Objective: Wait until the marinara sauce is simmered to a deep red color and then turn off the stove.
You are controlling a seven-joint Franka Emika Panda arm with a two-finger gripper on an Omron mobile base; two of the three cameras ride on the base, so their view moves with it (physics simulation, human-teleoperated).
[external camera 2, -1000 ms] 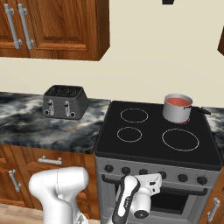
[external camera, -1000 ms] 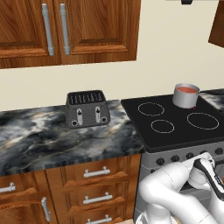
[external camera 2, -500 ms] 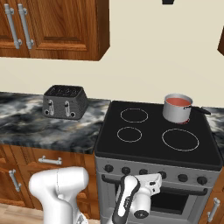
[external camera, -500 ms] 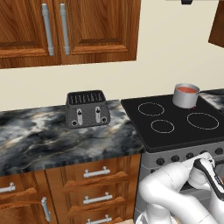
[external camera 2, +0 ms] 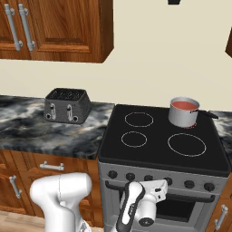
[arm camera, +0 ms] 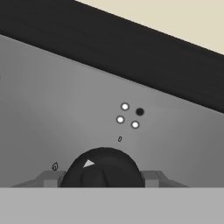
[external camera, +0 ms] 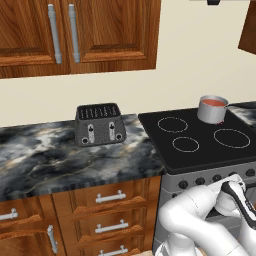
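The marinara sauce (external camera 2: 183,105) is an orange-red round surface in a small silver saucepan (external camera 2: 181,116) on the back right burner of the stove (external camera 2: 154,152). A thin red glow shows at the pan's base. The left base view shows the same sauce (external camera: 214,102) and pan (external camera: 210,113) at the far right of the cooktop (external camera: 200,152). My gripper (arm camera: 101,177) is low at the stove's grey front panel, its hand (external camera 2: 156,186) against the knob row. A black knob (arm camera: 103,166) with a white pointer sits between the two spread fingertips (arm camera: 50,178). Whether they press it I cannot tell.
A dark slotted toaster (external camera: 99,124) stands on the marble counter (external camera: 45,160) left of the stove. Wooden wall cabinets (external camera: 75,32) hang above, and drawers with silver handles (external camera: 111,198) lie below the counter. Other black knobs (external camera 2: 130,176) line the panel.
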